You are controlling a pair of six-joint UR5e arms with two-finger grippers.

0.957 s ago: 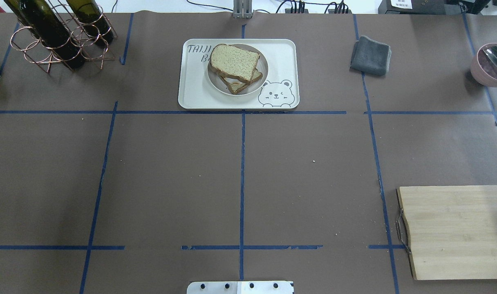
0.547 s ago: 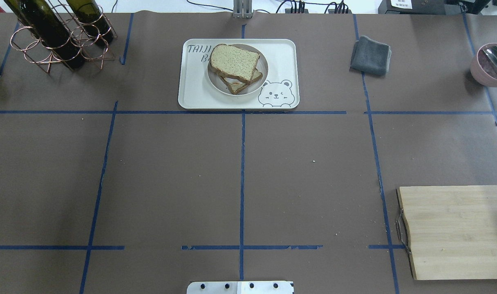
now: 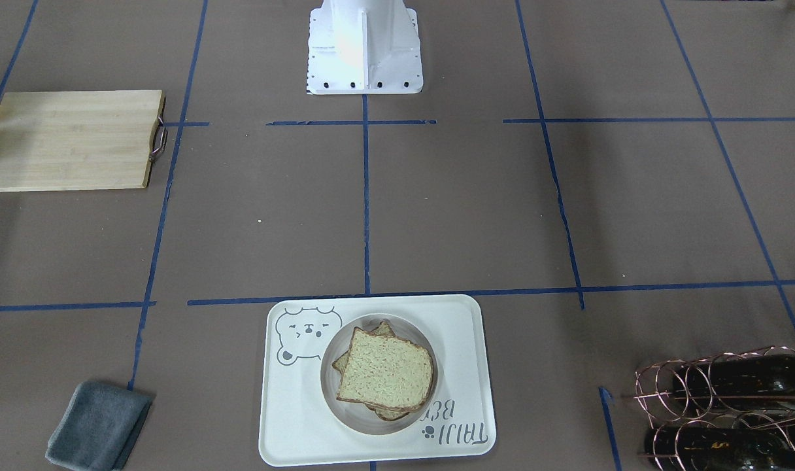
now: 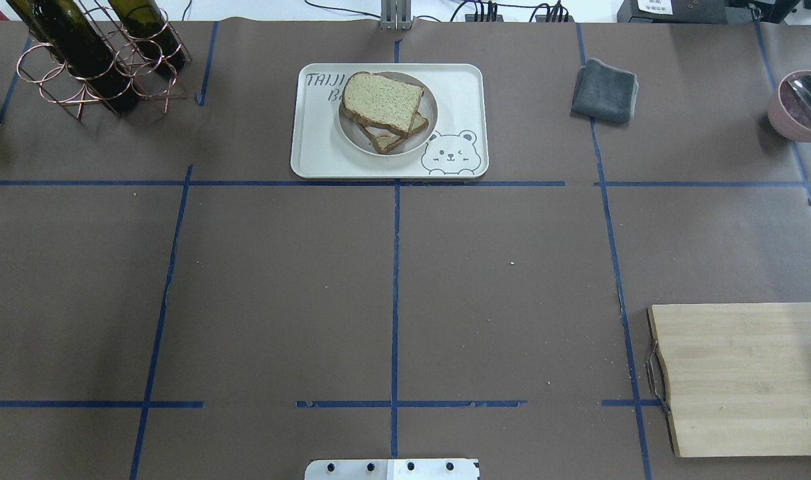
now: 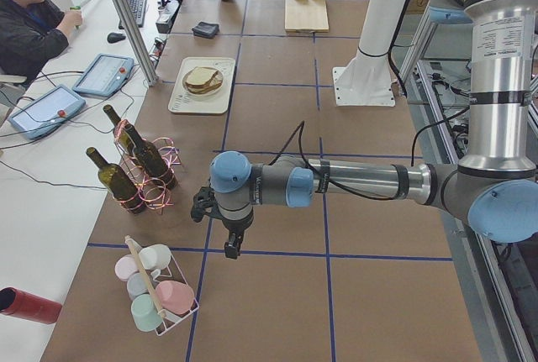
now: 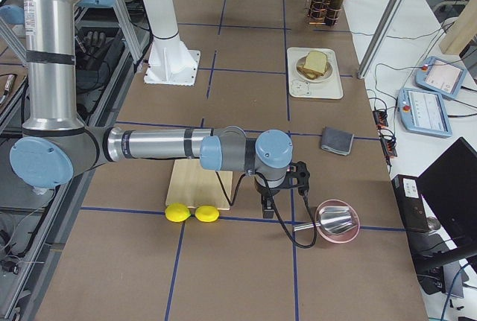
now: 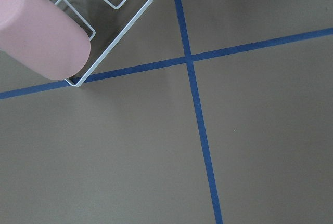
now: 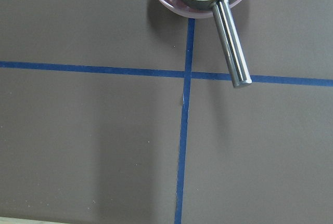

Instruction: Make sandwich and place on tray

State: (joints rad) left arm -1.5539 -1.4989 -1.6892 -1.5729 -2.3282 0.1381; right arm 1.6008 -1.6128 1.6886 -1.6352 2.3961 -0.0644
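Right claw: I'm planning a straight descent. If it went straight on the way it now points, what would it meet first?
Probably the brown table, near the blue tape crossing. The right claw points down; the metal scoop in the pink bowl lies off to one side, though depth is unclear.
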